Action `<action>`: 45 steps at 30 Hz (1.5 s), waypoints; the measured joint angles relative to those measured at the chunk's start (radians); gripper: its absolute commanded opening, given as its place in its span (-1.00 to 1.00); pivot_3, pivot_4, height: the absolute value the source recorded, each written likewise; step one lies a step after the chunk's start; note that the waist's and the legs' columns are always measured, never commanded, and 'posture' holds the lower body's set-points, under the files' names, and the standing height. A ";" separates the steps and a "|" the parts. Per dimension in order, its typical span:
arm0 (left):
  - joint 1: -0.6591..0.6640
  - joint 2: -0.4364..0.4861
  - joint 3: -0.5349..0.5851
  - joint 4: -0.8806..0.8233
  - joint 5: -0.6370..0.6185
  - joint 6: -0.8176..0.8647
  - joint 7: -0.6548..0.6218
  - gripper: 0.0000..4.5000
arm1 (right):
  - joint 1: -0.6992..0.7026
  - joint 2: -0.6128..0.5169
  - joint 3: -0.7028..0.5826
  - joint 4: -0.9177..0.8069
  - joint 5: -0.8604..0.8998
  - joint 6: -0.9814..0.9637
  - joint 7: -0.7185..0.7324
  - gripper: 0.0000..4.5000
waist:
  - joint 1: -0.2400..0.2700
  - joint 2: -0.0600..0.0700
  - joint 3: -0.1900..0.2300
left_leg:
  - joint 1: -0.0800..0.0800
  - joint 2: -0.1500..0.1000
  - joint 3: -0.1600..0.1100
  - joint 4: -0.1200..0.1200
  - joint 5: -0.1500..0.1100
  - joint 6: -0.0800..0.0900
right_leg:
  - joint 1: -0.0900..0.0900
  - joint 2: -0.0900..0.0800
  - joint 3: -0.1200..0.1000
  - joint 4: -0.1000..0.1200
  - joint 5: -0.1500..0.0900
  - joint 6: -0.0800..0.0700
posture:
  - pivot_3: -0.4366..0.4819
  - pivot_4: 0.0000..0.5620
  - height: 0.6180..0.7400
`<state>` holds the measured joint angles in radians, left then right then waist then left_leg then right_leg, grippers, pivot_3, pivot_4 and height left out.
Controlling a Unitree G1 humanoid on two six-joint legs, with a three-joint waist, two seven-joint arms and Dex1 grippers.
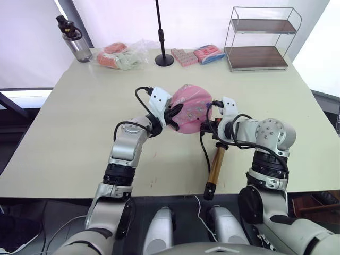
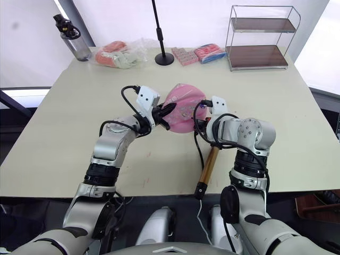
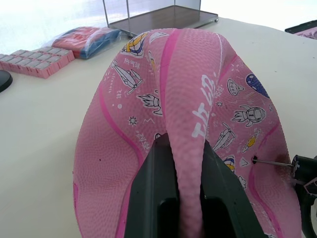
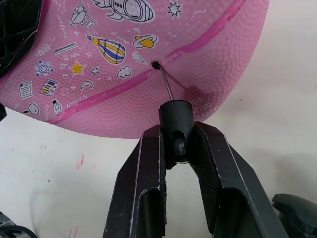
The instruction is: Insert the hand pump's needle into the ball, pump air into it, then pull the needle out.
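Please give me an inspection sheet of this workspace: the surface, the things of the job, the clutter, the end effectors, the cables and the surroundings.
Surface: cream table, a few small red marks near the front.
Ball: pink ball, deflated and folded, at mid-table.
Needle: needle tip at the ball's valve hole.
Pump: pump lies on the table toward the front edge, its hose running up to the needle.
Clutter: bottle, plastic bag, pole base, pink packets, red-and-blue packet, wire shelf, all at the far edge.
Left end effector: shut on a fold of the ball.
Right end effector: shut on the needle's black fitting.
Cables: black loops on both wrists.
Surroundings: white wall behind.
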<state>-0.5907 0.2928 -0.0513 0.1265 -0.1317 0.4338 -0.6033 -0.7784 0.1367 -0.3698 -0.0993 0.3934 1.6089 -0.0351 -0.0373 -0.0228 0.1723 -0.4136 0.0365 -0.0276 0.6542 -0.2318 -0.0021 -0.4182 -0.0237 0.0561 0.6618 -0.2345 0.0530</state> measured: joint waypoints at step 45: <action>-0.004 -0.011 0.005 0.062 -0.031 -0.077 -0.033 -0.99 | -0.168 0.009 -0.239 0.243 0.180 0.000 -0.258 -0.85 | -0.001 0.001 0.000 | 0.000 0.000 -0.002 0.000 0.000 0.000 | 0.001 0.000 -0.002 0.000 0.000 0.000 | -0.05 -0.47 0.86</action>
<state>-0.5949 0.2818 -0.0460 0.1887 -0.1629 0.3572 -0.6365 -0.9465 0.1453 -0.6089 0.1441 0.5738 1.6094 -0.2936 -0.0381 -0.0223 0.1724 -0.4134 0.0365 -0.0295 0.6541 -0.2315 -0.0018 -0.4170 -0.0236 0.0543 0.6613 -0.2345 0.0528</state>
